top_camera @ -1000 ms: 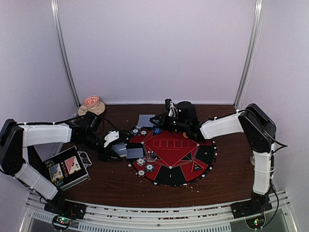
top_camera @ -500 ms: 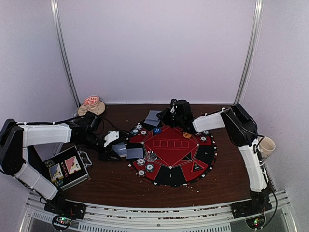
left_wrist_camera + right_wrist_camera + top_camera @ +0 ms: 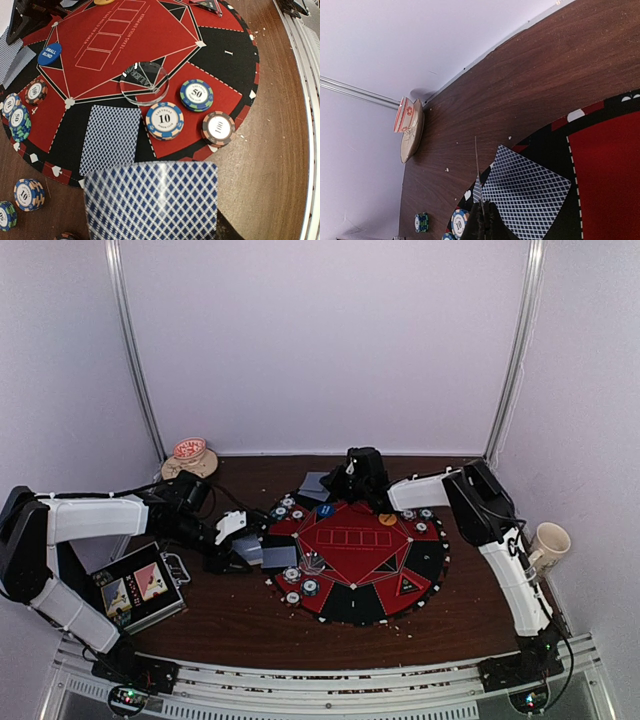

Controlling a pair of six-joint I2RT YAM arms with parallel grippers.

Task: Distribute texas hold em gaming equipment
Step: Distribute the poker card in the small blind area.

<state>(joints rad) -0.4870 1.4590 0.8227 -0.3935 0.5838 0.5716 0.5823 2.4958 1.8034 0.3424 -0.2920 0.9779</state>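
The round red and black Texas hold'em mat [image 3: 355, 550] lies mid-table. My left gripper [image 3: 236, 552] hangs at the mat's left edge, holding a blue-diamond-backed playing card [image 3: 150, 200] that hides its fingers. Beyond that card, another card [image 3: 111, 137] lies face down on the mat beside striped chips marked 10 [image 3: 164, 120], 50 [image 3: 196, 95] and 100 [image 3: 218, 128]. A clear dealer disc [image 3: 144, 82] and a blue small-blind button [image 3: 49, 54] also sit there. My right gripper [image 3: 485, 212] is at the mat's far edge [image 3: 350, 475], shut on a card seen edge-on [image 3: 476, 170], just above a face-down card [image 3: 525, 200].
A metal case with card pictures [image 3: 135, 585] lies at the near left. A beige mug [image 3: 548, 540] stands at the right edge, and a beige dish with a red-and-white piece [image 3: 188, 455] sits at the back left. More chip stacks [image 3: 29, 194] lie off the mat's left rim.
My right arm has come down at the mat's far edge with its card. The beige mug at the right has come into view. The left arm has not moved.
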